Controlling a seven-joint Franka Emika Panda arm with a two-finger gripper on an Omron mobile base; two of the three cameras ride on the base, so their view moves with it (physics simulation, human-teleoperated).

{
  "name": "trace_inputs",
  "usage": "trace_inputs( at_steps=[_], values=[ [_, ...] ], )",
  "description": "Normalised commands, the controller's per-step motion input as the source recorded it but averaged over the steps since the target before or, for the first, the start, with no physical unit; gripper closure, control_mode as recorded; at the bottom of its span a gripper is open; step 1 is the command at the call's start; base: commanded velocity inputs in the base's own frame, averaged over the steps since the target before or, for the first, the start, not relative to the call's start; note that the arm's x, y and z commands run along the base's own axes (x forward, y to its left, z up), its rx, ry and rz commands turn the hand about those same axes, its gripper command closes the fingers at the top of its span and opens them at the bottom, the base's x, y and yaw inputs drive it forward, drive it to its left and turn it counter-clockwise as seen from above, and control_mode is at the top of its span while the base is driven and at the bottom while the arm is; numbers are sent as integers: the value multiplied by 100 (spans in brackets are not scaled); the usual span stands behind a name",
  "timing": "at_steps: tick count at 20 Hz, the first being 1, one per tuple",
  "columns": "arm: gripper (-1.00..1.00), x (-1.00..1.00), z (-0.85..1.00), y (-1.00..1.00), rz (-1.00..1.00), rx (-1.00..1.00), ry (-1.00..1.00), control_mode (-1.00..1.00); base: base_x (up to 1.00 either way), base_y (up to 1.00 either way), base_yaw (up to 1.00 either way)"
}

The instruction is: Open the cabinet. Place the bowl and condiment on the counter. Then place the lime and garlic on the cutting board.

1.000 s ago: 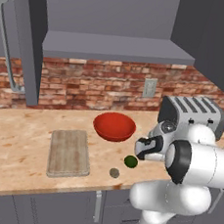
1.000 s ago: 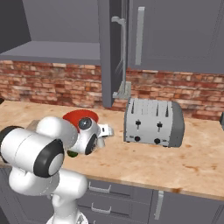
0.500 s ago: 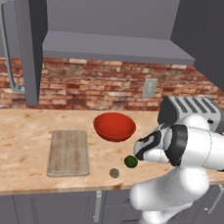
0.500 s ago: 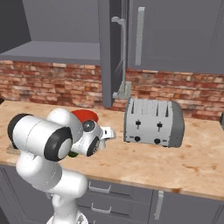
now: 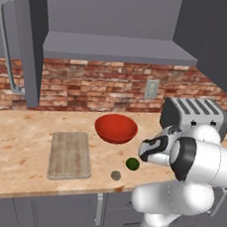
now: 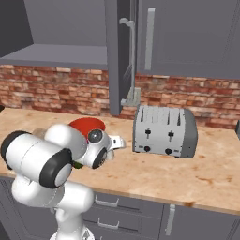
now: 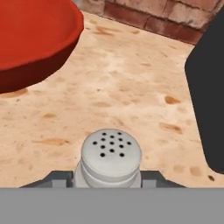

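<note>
My gripper (image 7: 110, 176) is shut on the condiment, a white shaker (image 7: 111, 156) with a holed top, held low over the tan counter (image 7: 131, 87). From the right side the shaker (image 6: 118, 142) hangs below the hand. The red bowl (image 5: 116, 128) stands on the counter just left of my gripper (image 5: 148, 150). The lime (image 5: 133, 163) and the grey-brown garlic (image 5: 116, 175) lie on the counter in front of the bowl. Left of them lies the bare cutting board (image 5: 70, 155). The cabinet door (image 5: 24, 35) stands open.
A silver toaster (image 6: 164, 131) stands on the counter right of the gripper, showing dark (image 7: 210, 87) in the hand view. The open door's edge and bar handle (image 6: 132, 61) hang above the counter. A brick wall (image 5: 89, 80) backs the counter.
The arm's elbow has swung up and back down while the gripper with the shaker stays almost in the same spot. Bowl, lime, garlic and board have not moved.
</note>
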Motion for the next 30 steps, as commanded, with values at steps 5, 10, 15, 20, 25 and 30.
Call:
trace_inputs(
  at_steps=[5,10,15,20,25,30],
  values=[
    [-100,-19,3,0,0,0,-1,-100,0,0,0],
    [-100,-21,14,10,0,0,0,-100,0,0,0],
    [-100,-31,37,61,0,0,5,-100,0,0,0],
    [-100,-21,70,78,0,0,13,-100,0,0,0],
    [-100,-36,16,68,2,4,26,-100,0,0,0],
    [-100,-30,-45,33,1,2,19,-100,0,0,0]
  ],
)
